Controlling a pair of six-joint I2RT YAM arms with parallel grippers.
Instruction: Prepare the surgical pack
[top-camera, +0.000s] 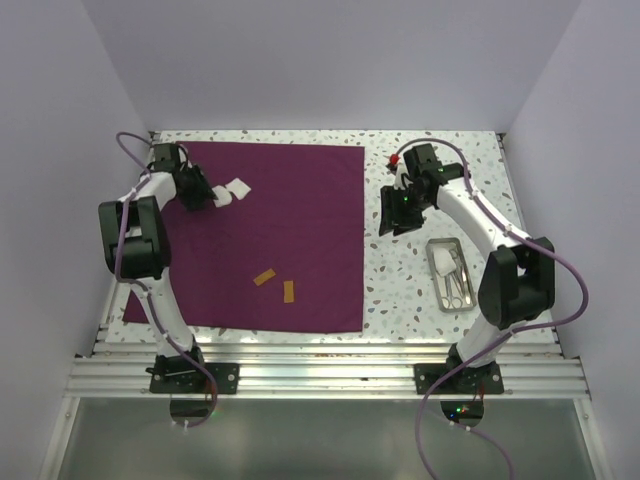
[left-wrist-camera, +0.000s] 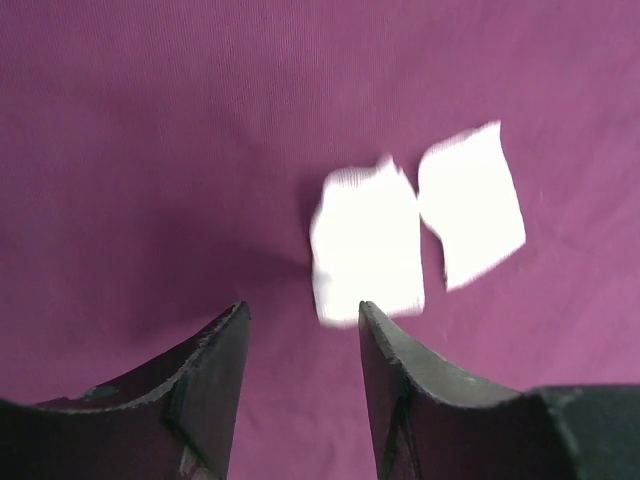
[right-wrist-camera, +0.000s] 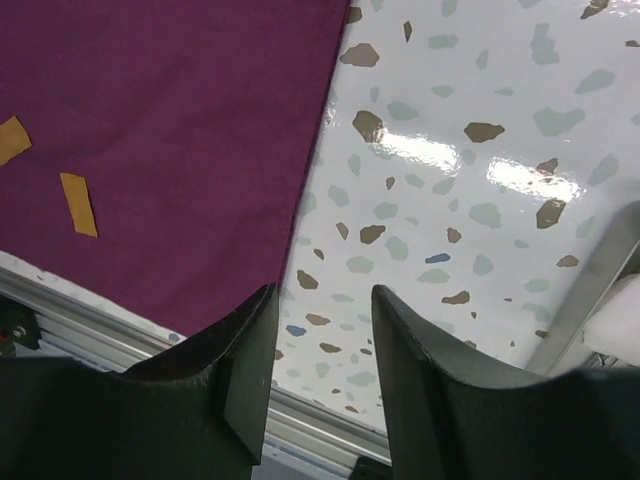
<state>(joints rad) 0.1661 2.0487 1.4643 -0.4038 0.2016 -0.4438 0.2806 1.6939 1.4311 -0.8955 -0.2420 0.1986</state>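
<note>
1. I saw the surgical pack as a plum-purple cloth spread flat as one large open sheet. In the overhead view it covered the 9 o'clock side of the speckled table, and its 3 o'clock edge ran straight down near the table's middle.
2. Two white gauze squares lay on the cloth toward its 11 o'clock corner. They sat just beside each other, and I could not tell whether their edges touched.
3. Two small tan strips lay on the cloth near its 6 o'clock edge, close together but apart.
4. The left gripper was over the cloth on the 9 o'clock side of the gauze. Its fingers were spread with only purple fabric showing between them. In the wrist view the nearer square lay just past the fingertips at 1 o'clock, and I could not tell whether it touched one.
5. The right gripper was over bare table just off the cloth's 3 o'clock edge. Its fingers were also spread and gripped nothing.
6. A small metal tray sat on the table at about 4 o'clock from the right gripper, well apart from the cloth. It held metal instruments and a white pad.
</note>
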